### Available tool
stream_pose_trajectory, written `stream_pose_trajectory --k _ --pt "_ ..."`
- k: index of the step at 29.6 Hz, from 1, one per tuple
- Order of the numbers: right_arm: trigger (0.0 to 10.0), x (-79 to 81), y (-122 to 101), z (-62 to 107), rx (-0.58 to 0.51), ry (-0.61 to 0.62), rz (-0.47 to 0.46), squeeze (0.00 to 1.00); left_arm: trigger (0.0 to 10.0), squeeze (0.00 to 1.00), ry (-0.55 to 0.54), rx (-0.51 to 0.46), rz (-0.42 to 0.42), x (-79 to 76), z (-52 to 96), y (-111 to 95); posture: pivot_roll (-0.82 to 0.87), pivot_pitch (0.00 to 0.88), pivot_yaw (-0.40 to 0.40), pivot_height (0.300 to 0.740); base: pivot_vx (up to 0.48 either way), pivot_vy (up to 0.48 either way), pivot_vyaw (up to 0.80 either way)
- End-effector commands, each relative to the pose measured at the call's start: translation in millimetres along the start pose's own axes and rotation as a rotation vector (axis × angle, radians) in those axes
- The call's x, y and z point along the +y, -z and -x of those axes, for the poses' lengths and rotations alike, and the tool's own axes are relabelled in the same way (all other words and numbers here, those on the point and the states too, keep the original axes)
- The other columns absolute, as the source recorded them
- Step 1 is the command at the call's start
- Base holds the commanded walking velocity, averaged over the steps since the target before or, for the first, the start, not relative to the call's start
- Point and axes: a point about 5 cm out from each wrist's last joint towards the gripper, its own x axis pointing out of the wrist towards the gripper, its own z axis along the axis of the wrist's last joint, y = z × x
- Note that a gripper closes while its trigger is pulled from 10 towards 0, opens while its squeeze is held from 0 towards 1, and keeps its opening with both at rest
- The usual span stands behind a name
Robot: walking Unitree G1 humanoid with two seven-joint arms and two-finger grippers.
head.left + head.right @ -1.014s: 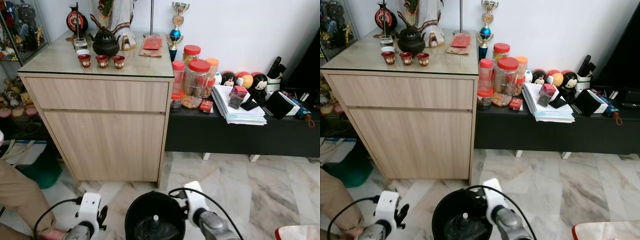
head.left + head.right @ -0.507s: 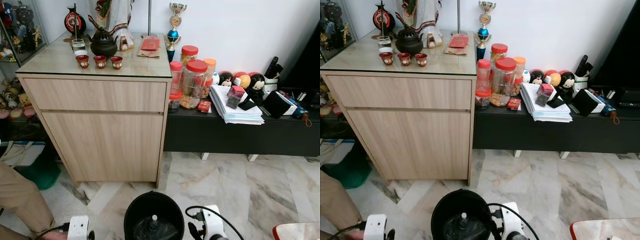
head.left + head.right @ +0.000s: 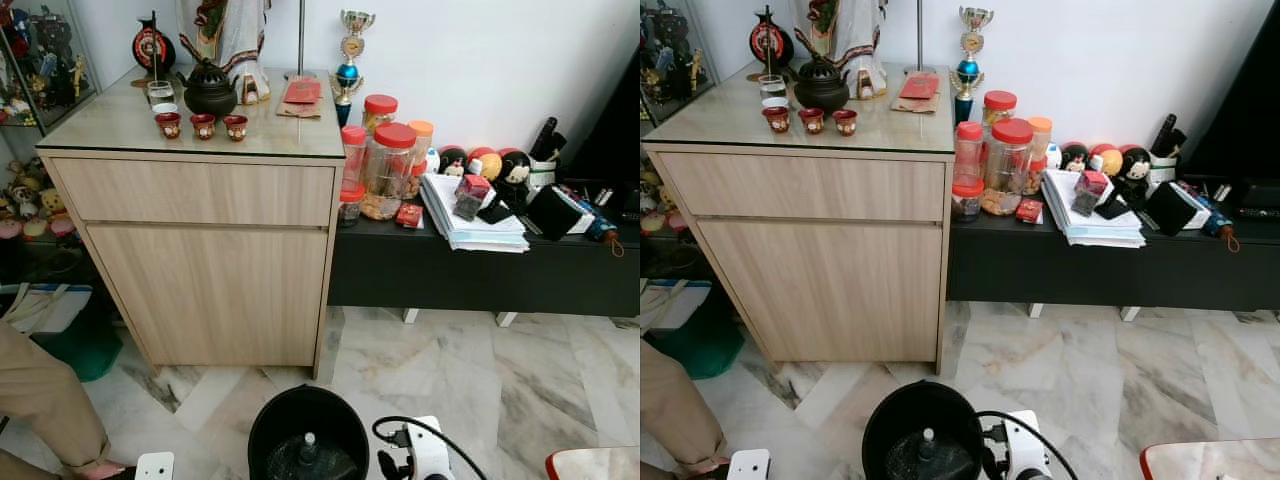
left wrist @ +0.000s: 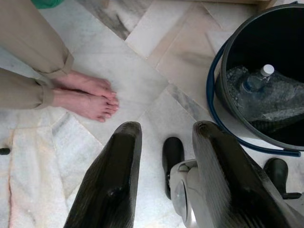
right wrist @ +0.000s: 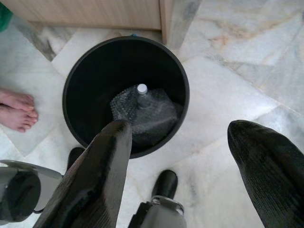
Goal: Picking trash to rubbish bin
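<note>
- Seeing a bottle (image 5: 141,93) lying inside the bin (image 5: 80,80).
- My right gripper (image 5: 180,156) hangs spread, empty.
- My left gripper (image 4: 164,156) likewise released, near bare feet (image 4: 88,95).

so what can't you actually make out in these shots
- Bottle in the black bin: only the white cap and shoulders show; the label and lower body are dark against the wrap beneath.
- Person: cut off by the frame edge above the trouser cuffs, left wrist view.
- Red-edged object: cropped at the bottom corner, left eye view.
- Papers on the low black shelf: print too small.
</note>
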Motion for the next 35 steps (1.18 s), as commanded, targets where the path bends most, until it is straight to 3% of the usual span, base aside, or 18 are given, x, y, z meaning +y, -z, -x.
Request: stream_pose_trajectory --k 1,9,12,15,18,23,30,35 --pt "10.0 0.7 -6.9 -1.4 -0.023 -0.009 0.01 0.0 10.0 0.0 -0.006 0.018 -0.008 -0.9 1.9 5.8 0.07 0.0 -0.083 0.74 0.0 0.0 0.0" --pt "10.0 8.4 -27.9 -5.0 -0.117 -0.068 0.038 0.0 10.0 0.0 -0.085 -0.087 0.021 6.1 0.6 -8.6 0.07 0.009 -0.085 0.74 0.0 0.0 0.0" --pt "10.0 16.1 -59.0 -6.9 -0.256 -0.117 0.117 0.0 10.0 0.0 -0.178 -0.269 0.062 17.2 -1.6 -41.9 0.07 0.022 -0.086 0.74 0.0 0.0 0.0" --pt "10.0 20.3 -80.5 -6.7 -0.349 -0.143 0.124 0.0 10.0 0.0 -0.194 -0.376 0.062 20.9 -1.9 -63.3 0.07 0.026 -0.086 0.74 0.0 0.0 0.0" --pt "10.0 28.9 -119.6 -3.8 -0.509 -0.183 0.117 0.0 10.0 0.0 -0.158 -0.585 0.009 15.6 1.3 -106.7 0.07 0.025 -0.087 0.74 0.0 0.0 0.0" --pt "10.0 38.7 -160.4 2.2 -0.66 -0.211 0.098 0.0 10.0 0.0 -0.122 -0.799 -0.033 1.9 11.9 -153.1 0.08 0.026 -0.08 0.74 0.0 0.0 0.0" --pt "10.0 40.7 -187.2 9.9 -0.767 -0.235 0.074 0.0 10.0 0.0 -0.108 -0.916 -0.052 2.3 21.7 -183.2 0.07 0.029 -0.075 0.74 0.0 0.0 0.0" --pt "10.0 32.4 -201.1 14.2 -0.806 -0.199 0.095 0.0 10.0 0.0 -0.081 -0.923 -0.079 3.6 20.3 -198.5 0.07 0.028 -0.07 0.74 0.0 0.0 0.0"
